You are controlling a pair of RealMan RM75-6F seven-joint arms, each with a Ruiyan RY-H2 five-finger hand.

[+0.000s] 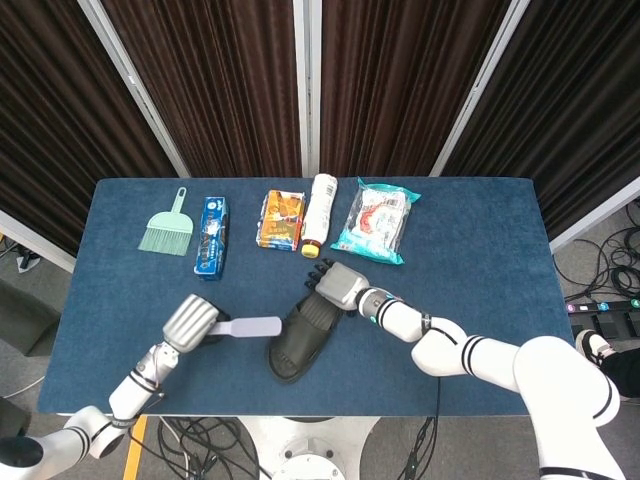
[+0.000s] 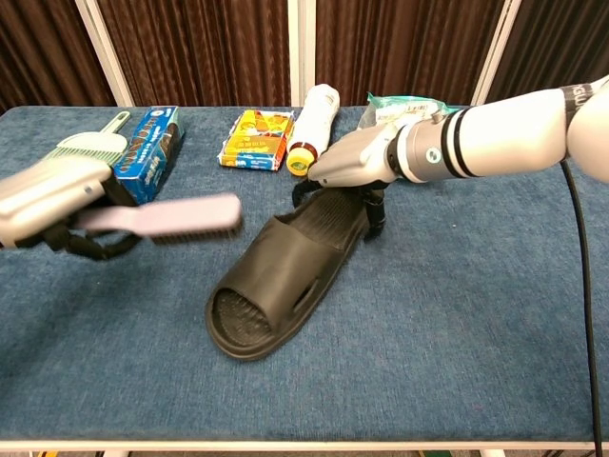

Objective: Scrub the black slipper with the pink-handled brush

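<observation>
The black slipper (image 1: 303,338) (image 2: 284,276) lies sole down near the table's front middle, toe opening toward the front. My right hand (image 1: 337,284) (image 2: 360,164) is opening at its heel end, fingers still around the rim. My left hand (image 1: 190,322) (image 2: 52,194) holds the pink-handled brush (image 1: 251,327) (image 2: 169,215) by its handle, the head pointing right. The brush hovers to the left of the slipper, apart from it and blurred in the chest view.
Along the back of the blue table (image 1: 480,260) lie a green dustpan brush (image 1: 168,229), a blue box (image 1: 209,236), an orange snack pack (image 1: 281,219), a white bottle (image 1: 320,212) and a bagged snack (image 1: 377,220).
</observation>
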